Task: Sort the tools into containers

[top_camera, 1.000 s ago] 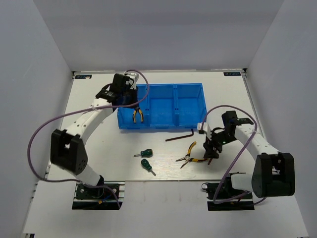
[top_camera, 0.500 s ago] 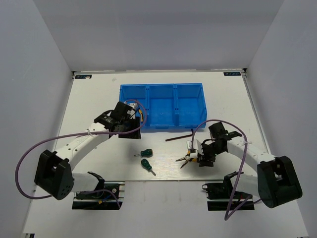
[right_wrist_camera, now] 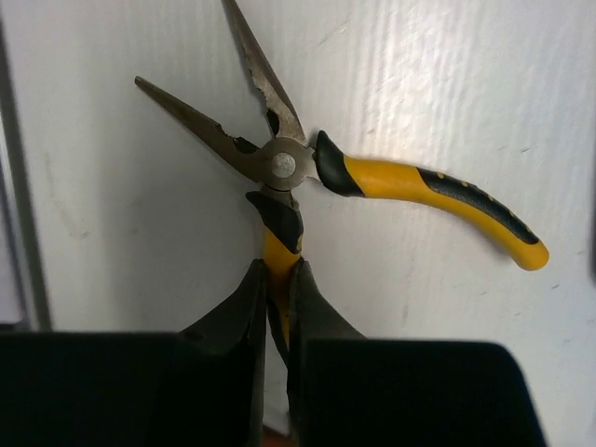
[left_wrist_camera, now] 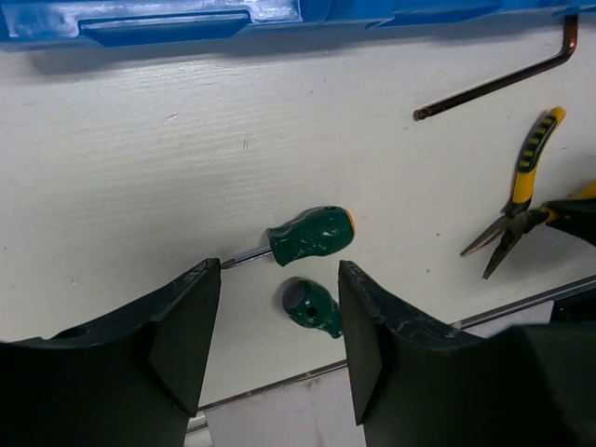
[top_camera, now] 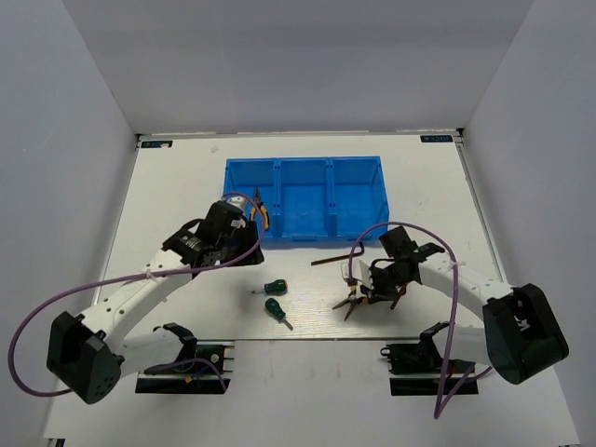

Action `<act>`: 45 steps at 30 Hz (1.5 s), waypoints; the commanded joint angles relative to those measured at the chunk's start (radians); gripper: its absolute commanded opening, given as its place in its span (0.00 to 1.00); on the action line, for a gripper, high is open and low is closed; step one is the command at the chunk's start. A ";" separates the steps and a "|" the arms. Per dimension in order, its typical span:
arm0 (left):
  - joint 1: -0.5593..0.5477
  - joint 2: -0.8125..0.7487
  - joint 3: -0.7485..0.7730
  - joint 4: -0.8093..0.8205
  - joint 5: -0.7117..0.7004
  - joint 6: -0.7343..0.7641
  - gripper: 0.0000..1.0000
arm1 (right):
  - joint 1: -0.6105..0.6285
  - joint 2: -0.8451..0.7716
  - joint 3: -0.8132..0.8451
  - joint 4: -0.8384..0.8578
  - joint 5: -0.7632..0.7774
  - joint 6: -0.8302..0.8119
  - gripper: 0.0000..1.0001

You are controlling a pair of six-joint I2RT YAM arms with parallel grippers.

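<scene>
Pliers (top_camera: 358,296), yellow-handled, lie on the table (top_camera: 168,186) in front of the blue bin (top_camera: 304,164). The right gripper (top_camera: 374,289) is low over their handle end, but the top view does not resolve its jaws. A second pair (top_camera: 259,207) already sits in the bin's left compartment, so this pair likely belongs with it. The left gripper (top_camera: 228,237) hangs short of the bin's near wall, with the screwdrivers (top_camera: 271,288) ahead of its jaws. Left wrist view: jaws stand wide apart, holding nothing. One screwdriver (left_wrist_camera: 312,235) lies just beyond the tips and the other (left_wrist_camera: 312,305) sits in line with the gap, which reads as lining up for a pick. The hex key (left_wrist_camera: 503,79) lies well beyond and to the jaws' right, near the bin wall. Right wrist view: jaws are pinched tight on one pliers handle (right_wrist_camera: 279,233), just behind the pivot. The free handle (right_wrist_camera: 438,196) splays to the jaws' right, and the noses spread ahead. Gripping near the pivot probably limits swing on lifting, though the loose handle may flop.
</scene>
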 commanded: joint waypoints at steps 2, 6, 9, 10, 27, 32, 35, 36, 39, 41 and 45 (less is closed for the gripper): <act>-0.005 -0.090 -0.039 0.019 -0.027 -0.069 0.64 | 0.013 -0.063 0.089 -0.228 -0.022 0.044 0.00; -0.005 -0.133 -0.074 0.028 -0.027 -0.102 0.64 | 0.042 -0.130 0.358 -0.309 -0.051 0.139 0.00; -0.005 -0.149 -0.085 0.038 -0.027 -0.120 0.62 | 0.075 -0.069 0.524 -0.273 0.041 0.205 0.00; -0.005 -0.149 -0.085 0.038 -0.027 -0.120 0.60 | 0.081 0.007 0.557 -0.248 0.060 0.257 0.00; -0.005 -0.150 -0.206 0.087 0.125 -0.206 0.58 | 0.322 0.802 1.462 0.145 0.476 0.319 0.00; -0.005 -0.190 -0.262 0.099 0.154 -0.229 0.61 | 0.354 0.809 1.396 0.172 0.424 0.260 0.00; -0.005 -0.123 -0.286 0.134 0.197 -0.240 0.63 | 0.366 0.830 1.350 0.160 0.399 0.228 0.00; -0.005 -0.103 -0.286 0.134 0.208 -0.249 0.64 | 0.366 0.833 1.345 0.147 0.394 0.225 0.00; -0.014 -0.051 -0.274 0.163 0.193 -0.220 0.64 | 0.372 0.859 1.354 0.137 0.390 0.225 0.07; -0.014 -0.032 -0.246 0.163 0.142 -0.185 0.64 | 0.371 0.879 1.365 0.134 0.396 0.228 0.19; -0.014 0.034 -0.197 0.163 0.119 -0.074 0.64 | 0.369 0.887 1.411 0.111 0.391 0.253 0.54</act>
